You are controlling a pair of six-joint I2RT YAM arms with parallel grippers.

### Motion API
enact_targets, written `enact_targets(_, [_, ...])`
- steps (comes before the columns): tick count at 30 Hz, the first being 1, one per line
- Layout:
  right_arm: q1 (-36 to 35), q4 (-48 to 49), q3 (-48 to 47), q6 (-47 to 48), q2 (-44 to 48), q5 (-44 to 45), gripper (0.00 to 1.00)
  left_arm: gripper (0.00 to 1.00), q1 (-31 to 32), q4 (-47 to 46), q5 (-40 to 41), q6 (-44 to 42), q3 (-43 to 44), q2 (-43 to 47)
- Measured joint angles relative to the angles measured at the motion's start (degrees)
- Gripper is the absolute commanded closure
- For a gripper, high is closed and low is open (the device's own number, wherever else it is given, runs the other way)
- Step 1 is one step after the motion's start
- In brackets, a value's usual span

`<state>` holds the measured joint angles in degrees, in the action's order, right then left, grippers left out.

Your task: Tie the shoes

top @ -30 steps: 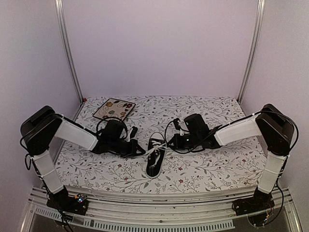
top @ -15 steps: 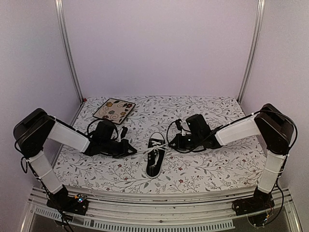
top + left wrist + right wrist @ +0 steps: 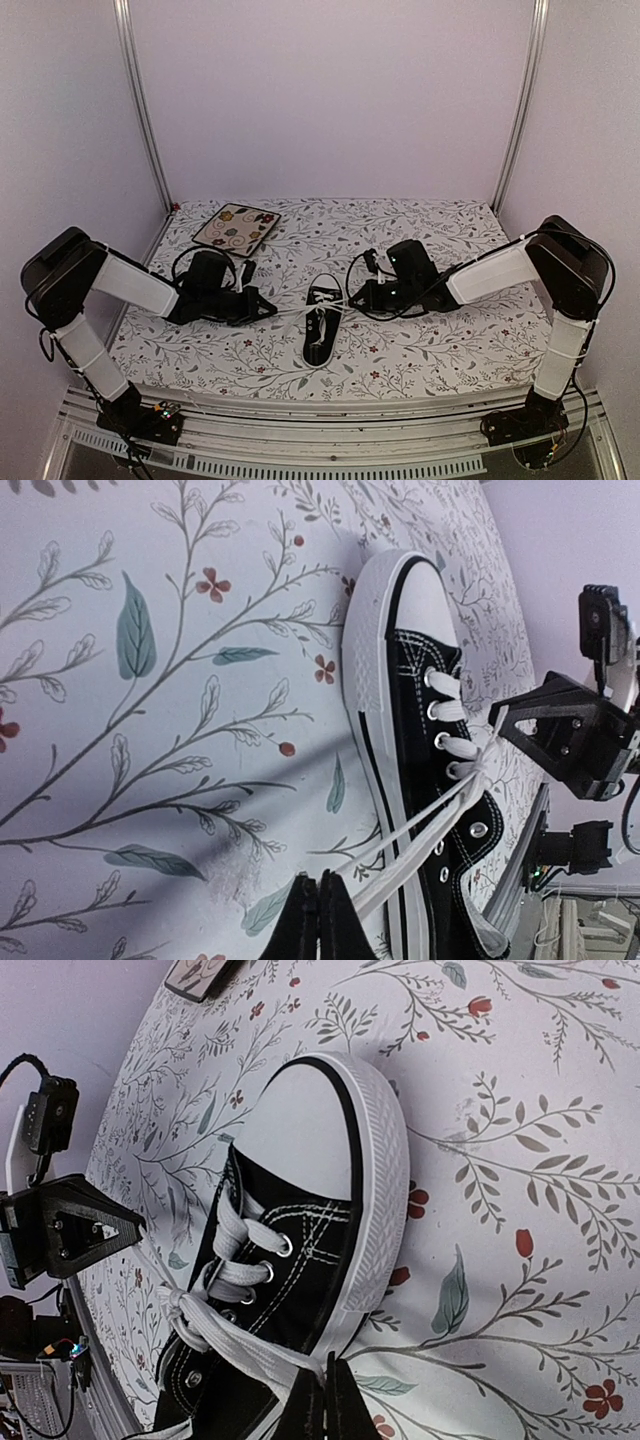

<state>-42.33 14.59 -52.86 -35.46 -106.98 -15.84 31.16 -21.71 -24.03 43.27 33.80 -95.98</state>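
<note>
Plate (image 3: 235, 226) sits toward the far left corner of the surface (image 3: 450, 340), well apart from the work. On the near side of it, low over the cloth, the left hand (image 3: 319, 885) has its fingers pressed narrow on a white lace (image 3: 415, 830), which runs taut to the shoe (image 3: 322, 322). The shoe lies upright between the two hands, nearer the near edge and about midway between the left and right edges, toe toward the far edge. Right of the shoe, the right hand (image 3: 323, 1370) is pinched shut on the other lace (image 3: 250, 1348), drawn out the opposite way. Where the two strands meet over the eyelets there is a small crossing or knot (image 3: 185, 1308). As I judge it, the bow is made and is being cinched. Doubled lace runs to the hands as loops, so the bow is already formed.
</note>
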Motion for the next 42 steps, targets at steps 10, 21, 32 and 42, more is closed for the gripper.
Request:
enact_targets(10, [0.4,2.9,2.3,-0.3,0.8,-2.3,0.97,1.00,-0.5,-0.7,-1.4,-0.8,-0.5,1.0])
enact_targets(21, [2.4,5.7,4.6,4.8,8.9,-10.3,0.15,0.03,-0.9,1.9,-1.2,-5.7,2.0,8.5])
enact_targets(32, [10.9,-8.8,4.2,9.9,26.5,1.8,0.02,0.03,-16.2,9.6,1.6,-12.4,5.0,18.1])
enact_targets(42, [44.4,-10.7,15.7,14.8,38.7,8.7,0.02,0.03,-55.3,6.8,6.9,-16.1,-11.2,42.1])
